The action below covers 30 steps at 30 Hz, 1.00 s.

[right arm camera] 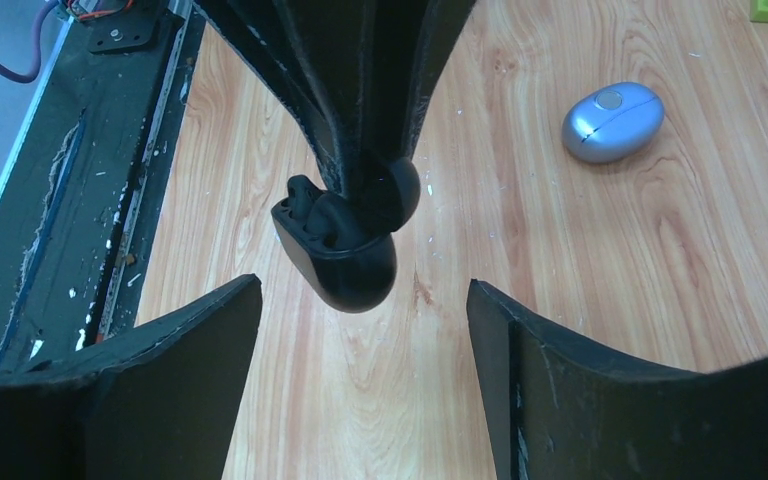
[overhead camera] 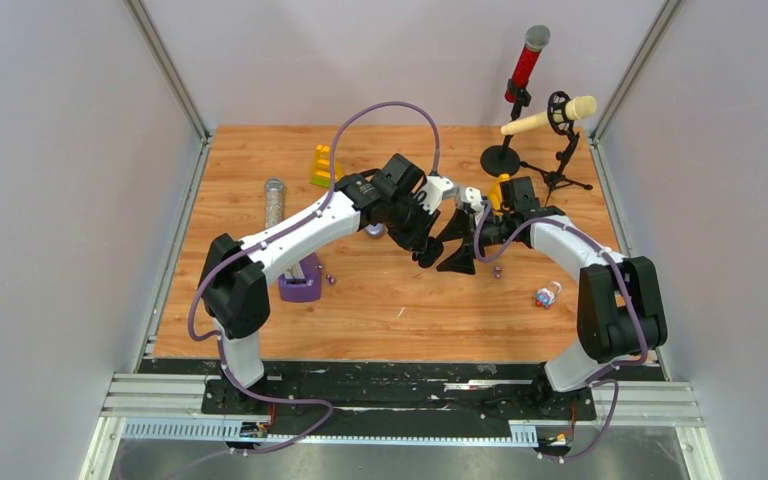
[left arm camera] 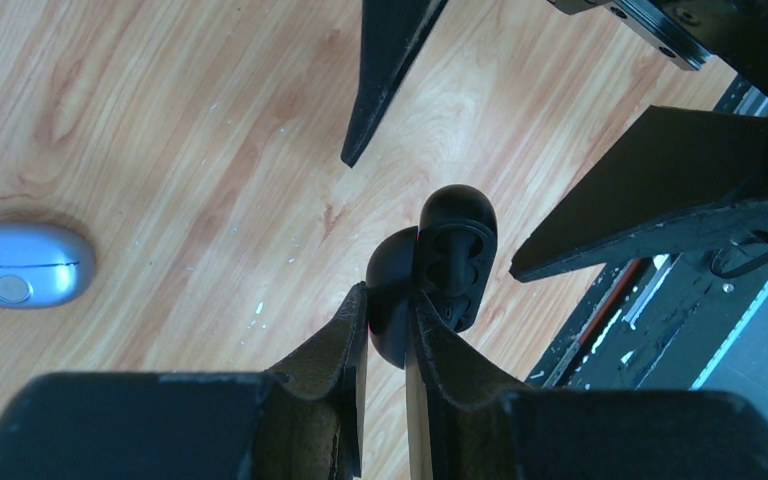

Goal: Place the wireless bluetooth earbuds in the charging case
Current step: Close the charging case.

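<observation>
While the left gripper (left arm camera: pixel 390 312) pinches the open black charging case (left arm camera: pixel 455 250) by its lid, the right gripper (right arm camera: pixel 365 290) hangs spread and empty just in front of it, one black earbud (right arm camera: pixel 306 196) seemingly seated inside; the next move calls for bringing the right gripper onto the case.

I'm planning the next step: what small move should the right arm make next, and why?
Probably ease the right pincer forward until its open jaws flank the black case. The left pincer holds that case, lid open, above the table; the right one is empty and lined up with it.
</observation>
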Each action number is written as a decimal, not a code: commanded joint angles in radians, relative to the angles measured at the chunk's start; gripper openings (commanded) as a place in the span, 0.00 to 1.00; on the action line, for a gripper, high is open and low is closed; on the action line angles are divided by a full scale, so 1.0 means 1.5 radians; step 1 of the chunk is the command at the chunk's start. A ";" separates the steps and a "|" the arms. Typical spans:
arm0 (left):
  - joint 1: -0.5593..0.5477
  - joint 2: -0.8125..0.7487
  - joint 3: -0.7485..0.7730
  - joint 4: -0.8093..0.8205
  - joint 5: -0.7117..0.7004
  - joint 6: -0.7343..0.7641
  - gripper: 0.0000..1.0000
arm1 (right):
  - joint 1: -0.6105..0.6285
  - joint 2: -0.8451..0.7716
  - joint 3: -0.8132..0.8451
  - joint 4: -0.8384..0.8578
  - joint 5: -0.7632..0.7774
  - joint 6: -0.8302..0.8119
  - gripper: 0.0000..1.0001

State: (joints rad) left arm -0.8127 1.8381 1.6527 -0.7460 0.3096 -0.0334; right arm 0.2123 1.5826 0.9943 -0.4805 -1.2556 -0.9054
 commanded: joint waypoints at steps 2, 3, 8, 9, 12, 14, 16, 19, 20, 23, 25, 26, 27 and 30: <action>-0.045 -0.010 0.027 -0.009 0.063 0.055 0.21 | 0.013 0.009 0.034 0.028 -0.020 0.011 0.76; -0.046 -0.010 0.027 -0.009 0.066 0.056 0.21 | 0.012 0.009 0.033 0.027 -0.022 0.011 0.76; -0.051 -0.009 0.028 -0.011 0.073 0.059 0.21 | 0.017 0.007 0.031 0.028 -0.020 0.010 0.81; -0.052 -0.008 0.028 -0.011 0.074 0.059 0.21 | 0.020 0.008 0.031 0.028 -0.016 0.009 0.84; -0.056 -0.006 0.029 -0.011 0.074 0.059 0.21 | 0.023 0.012 0.037 0.028 -0.021 0.021 0.86; -0.056 -0.005 0.029 -0.011 0.074 0.059 0.21 | 0.023 0.012 0.039 0.028 -0.033 0.030 0.85; -0.057 -0.005 0.029 -0.012 0.077 0.059 0.21 | 0.023 0.011 0.041 0.028 -0.049 0.039 0.85; -0.057 -0.009 0.022 0.001 0.075 0.054 0.20 | 0.020 0.018 0.046 0.028 -0.091 0.063 0.83; -0.057 -0.014 0.016 0.006 0.073 0.049 0.20 | 0.019 0.023 0.049 0.029 -0.110 0.075 0.82; -0.057 -0.024 0.009 0.022 0.067 0.038 0.20 | 0.017 0.040 0.052 0.029 -0.141 0.102 0.77; -0.057 -0.030 0.008 0.024 0.063 0.036 0.20 | 0.016 0.042 0.048 0.029 -0.135 0.100 0.75; -0.056 -0.034 0.007 0.025 0.057 0.035 0.20 | 0.015 0.043 0.047 0.029 -0.132 0.099 0.74; -0.056 -0.035 0.006 0.027 0.054 0.036 0.20 | 0.013 0.043 0.047 0.029 -0.131 0.100 0.73; -0.056 -0.039 0.004 0.029 0.041 0.035 0.20 | 0.008 0.042 0.043 0.028 -0.132 0.099 0.71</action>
State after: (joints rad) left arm -0.8639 1.8233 1.6585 -0.7395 0.3275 0.0063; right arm 0.2115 1.6470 1.0241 -0.4808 -1.4136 -0.7506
